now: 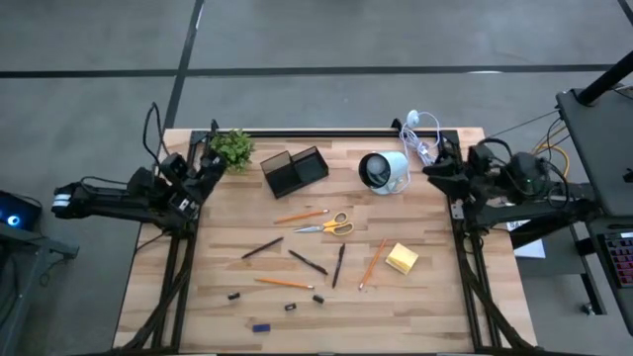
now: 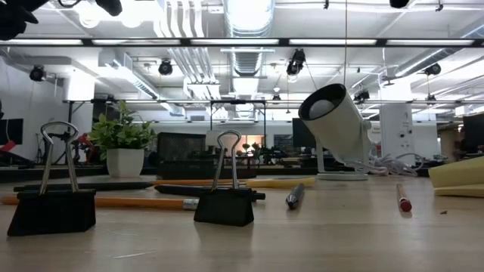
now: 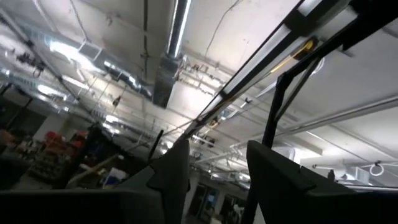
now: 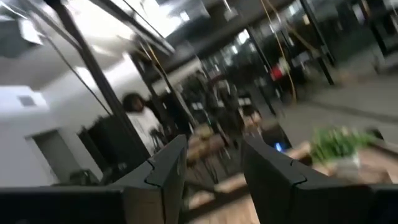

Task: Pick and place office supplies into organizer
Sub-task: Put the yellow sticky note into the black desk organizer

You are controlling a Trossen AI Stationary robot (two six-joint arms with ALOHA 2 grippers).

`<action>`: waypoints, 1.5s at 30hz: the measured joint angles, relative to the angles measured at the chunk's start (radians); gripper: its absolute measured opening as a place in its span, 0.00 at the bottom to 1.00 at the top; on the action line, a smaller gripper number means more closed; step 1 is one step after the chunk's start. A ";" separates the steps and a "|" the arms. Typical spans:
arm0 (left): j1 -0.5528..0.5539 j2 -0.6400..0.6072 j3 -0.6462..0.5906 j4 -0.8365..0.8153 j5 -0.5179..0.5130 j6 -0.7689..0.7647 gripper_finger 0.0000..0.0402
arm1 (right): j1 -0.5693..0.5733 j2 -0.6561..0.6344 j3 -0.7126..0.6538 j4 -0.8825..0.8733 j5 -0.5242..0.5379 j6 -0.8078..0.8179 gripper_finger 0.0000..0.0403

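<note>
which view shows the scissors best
The high view: the scissors lie whole on the table, yellow-orange handles toward the sticky-note block, just below a pencil. The low view shows their yellow handles edge-on among the pens and pencils. Both wrist views look into the room and miss them.

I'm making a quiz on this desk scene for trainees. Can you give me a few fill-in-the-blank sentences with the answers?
1. The scissors have handles coloured ____.
2. The organizer holds ____ of the supplies so far.
3. The sticky-note block lies nearer the ____ arm.
4. Between the organizer and the left gripper stands a small green ____.

Missing words: yellow; none; right; plant
</note>
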 joint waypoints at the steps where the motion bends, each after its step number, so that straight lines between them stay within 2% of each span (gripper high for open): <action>1: 0.000 0.000 0.004 -0.020 0.000 -0.006 0.36 | 0.000 0.021 0.020 -0.034 0.000 0.011 0.35; 8: 0.000 0.001 0.029 -0.157 0.005 -0.008 0.36 | 0.007 0.152 0.125 -0.125 -0.006 0.032 0.35; 16: 0.000 0.000 0.025 -0.166 0.008 -0.008 0.36 | 0.080 0.263 0.226 -0.312 -0.008 0.108 0.35; 22: 0.000 0.002 0.022 -0.163 0.008 -0.008 0.36 | 0.145 0.344 0.308 -0.502 -0.008 0.234 0.35; 30: 0.000 0.009 0.018 -0.165 0.008 -0.008 0.36 | 0.219 0.459 0.385 -0.674 -0.009 0.371 0.35; 35: 0.000 0.015 0.017 -0.165 0.008 -0.008 0.36 | 0.257 0.538 0.407 -0.738 -0.022 0.443 0.35; 41: 0.000 0.017 0.015 -0.165 0.007 -0.008 0.36 | 0.293 0.651 0.420 -0.735 -0.122 0.454 0.36; 45: 0.000 0.019 0.019 -0.163 0.005 -0.008 0.36 | 0.299 0.724 0.420 -0.769 -0.143 0.502 0.37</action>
